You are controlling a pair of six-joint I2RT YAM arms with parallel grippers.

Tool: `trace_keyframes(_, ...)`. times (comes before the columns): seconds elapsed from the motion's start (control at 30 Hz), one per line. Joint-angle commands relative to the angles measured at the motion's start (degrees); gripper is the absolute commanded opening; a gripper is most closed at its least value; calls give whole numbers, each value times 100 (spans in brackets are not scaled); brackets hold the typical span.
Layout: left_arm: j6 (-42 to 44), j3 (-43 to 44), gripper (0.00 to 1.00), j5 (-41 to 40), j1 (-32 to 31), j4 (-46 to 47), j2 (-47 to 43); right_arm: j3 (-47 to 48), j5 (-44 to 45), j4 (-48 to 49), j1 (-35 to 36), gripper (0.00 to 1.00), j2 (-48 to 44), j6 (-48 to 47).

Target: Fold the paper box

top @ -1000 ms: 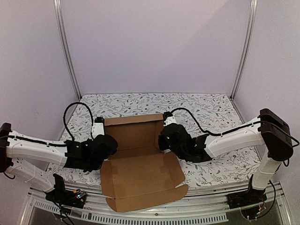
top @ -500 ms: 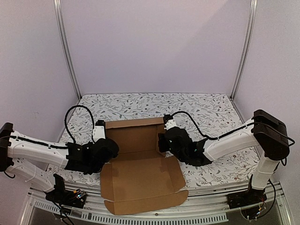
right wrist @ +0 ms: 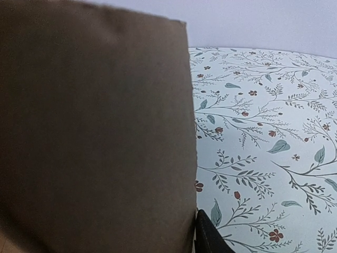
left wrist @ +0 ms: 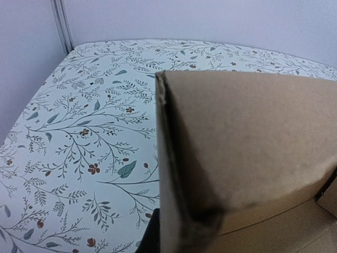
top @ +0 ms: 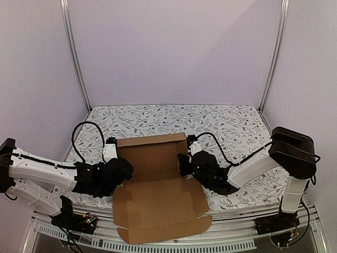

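My left hand (top: 122,167) is pressing shut on the cardboard box (top: 158,195), at the left edge of its raised panel, at 9 o'clock of the box. In the left wrist view this edge is running down to the bottom middle, where one dark finger (left wrist: 150,240) is showing just beside it. My right hand (top: 182,164) is touching the right edge of the same panel, at 3 o'clock. If it is gripping or let go, I cannot tell: the brown panel is covering most of the right wrist view and only one black fingertip (right wrist: 209,237) is showing at the bottom.

The box is plain brown, without print. It is lying on the flowered table cover (top: 226,118), at 6 o'clock of the table, between my two arms. One big panel is lying flat, with its near edge reaching over the front rail (top: 253,240). The panel behind it is standing up along a fold. Small flaps are sticking out at the near corners.

The fingers of both hands are showing at the side edges of the raised panel in the top view.
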Motion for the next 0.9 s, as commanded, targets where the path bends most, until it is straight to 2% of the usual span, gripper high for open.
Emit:
trace_keyframes(0.0,-269,21,0,300,-232,306,77,-188,-223,1065,31,29,388,-212)
trace_keyframes(0.23,-256,102,0,328,-232,271,209,-388,1,2423,112,28,844,-753)
trace_keyframes(0.5,-258,146,0,337,-232,261,261,-464,230,3020,245,25,1063,-1272)
trace_keyframes(0.6,-239,169,0,346,-232,261,274,-463,266,3108,253,18,1123,-1350)
trace_keyframes(0.7,-222,184,0,361,-232,252,274,-435,265,3096,262,0,1152,-1408)
trace_keyframes(0.87,-343,259,0,366,-232,75,317,-337,356,3025,322,0,1107,-1579)
